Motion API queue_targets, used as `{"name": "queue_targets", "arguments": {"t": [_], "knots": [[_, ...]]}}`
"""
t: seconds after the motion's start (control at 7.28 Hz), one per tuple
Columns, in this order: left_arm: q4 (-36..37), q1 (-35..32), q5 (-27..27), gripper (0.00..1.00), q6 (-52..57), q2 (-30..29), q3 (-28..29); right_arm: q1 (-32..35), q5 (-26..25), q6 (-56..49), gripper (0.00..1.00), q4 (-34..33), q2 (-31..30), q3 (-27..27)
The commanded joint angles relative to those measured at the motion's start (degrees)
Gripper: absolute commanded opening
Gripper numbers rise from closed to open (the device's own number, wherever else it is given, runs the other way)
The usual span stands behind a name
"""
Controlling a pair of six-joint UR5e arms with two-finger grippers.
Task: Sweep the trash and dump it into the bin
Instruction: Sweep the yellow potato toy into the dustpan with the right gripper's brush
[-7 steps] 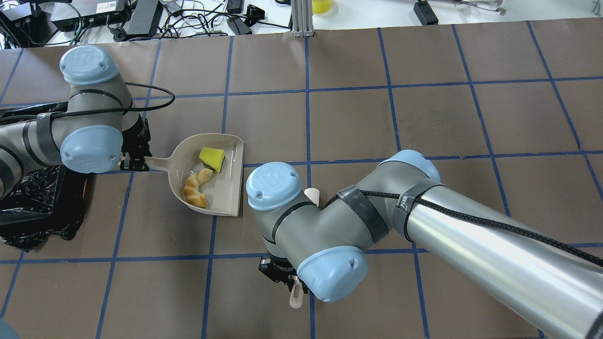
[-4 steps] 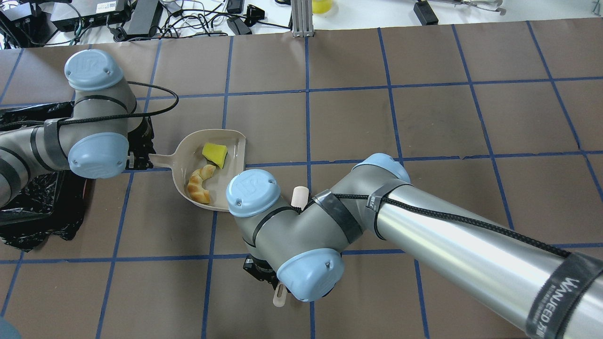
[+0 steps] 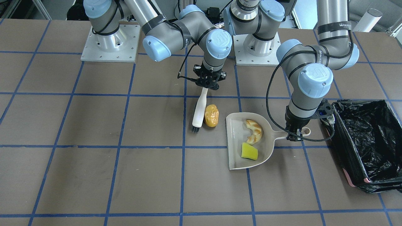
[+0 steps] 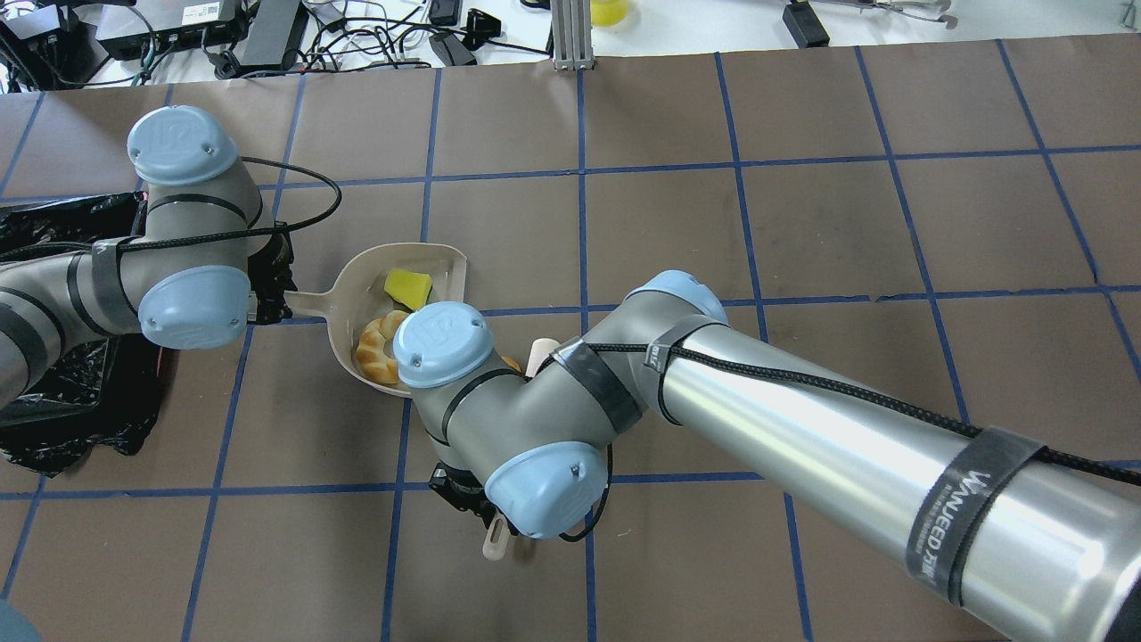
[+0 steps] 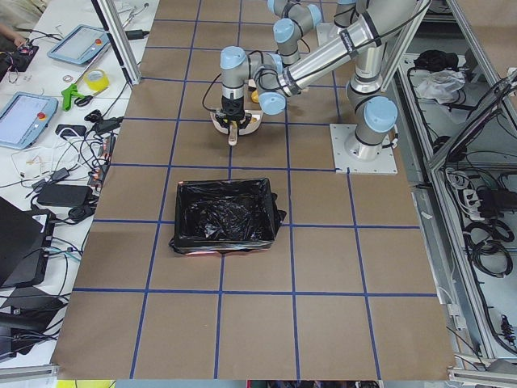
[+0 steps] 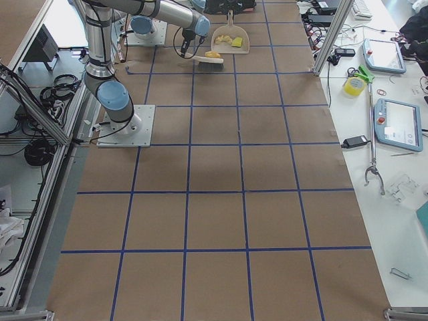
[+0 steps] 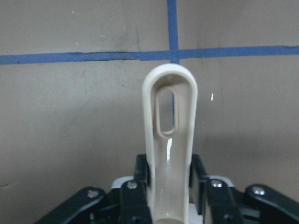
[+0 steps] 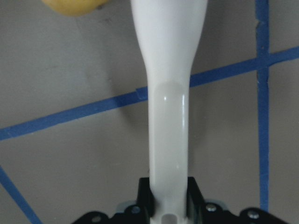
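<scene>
The beige dustpan [image 3: 234,141] lies on the table with the croissant-like piece [image 3: 253,131] and the yellow sponge chunk [image 3: 249,151] inside. My left gripper [image 3: 296,134] is shut on the dustpan handle [image 7: 169,140]. My right gripper [image 3: 206,84] is shut on the white brush handle [image 8: 169,93]. The brush [image 3: 199,110] lies low, and its bristles are right beside the golden-brown potato-like lump [image 3: 211,115]. The lump sits just outside the dustpan's open edge. In the overhead view my right arm hides most of the lump [image 4: 510,363].
The bin [image 3: 345,147], lined with a black bag, stands on the table beyond the dustpan handle, on my left side. Both arm bases are at the back of the table. Cables and electronics [image 4: 267,36] lie past the table's far edge.
My right arm has swung to my left with the brush, toward the dustpan's open edge, and now covers part of the pan from above. The dustpan has shifted slightly.
</scene>
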Motion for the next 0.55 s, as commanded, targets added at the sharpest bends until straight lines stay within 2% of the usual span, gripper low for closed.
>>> {"name": "queue_targets", "arguments": {"t": [0.0,0.41], "knots": [[0.1,0.0,0.0,0.0,0.0,0.0,0.1,0.0,2.2,0.7,0.0,-2.1,4.1,-4.9],[0.1,0.0,0.0,0.0,0.2,0.0,0.2,0.1,4.9,1.6,0.0,-2.1,12.0,-17.0]]}}
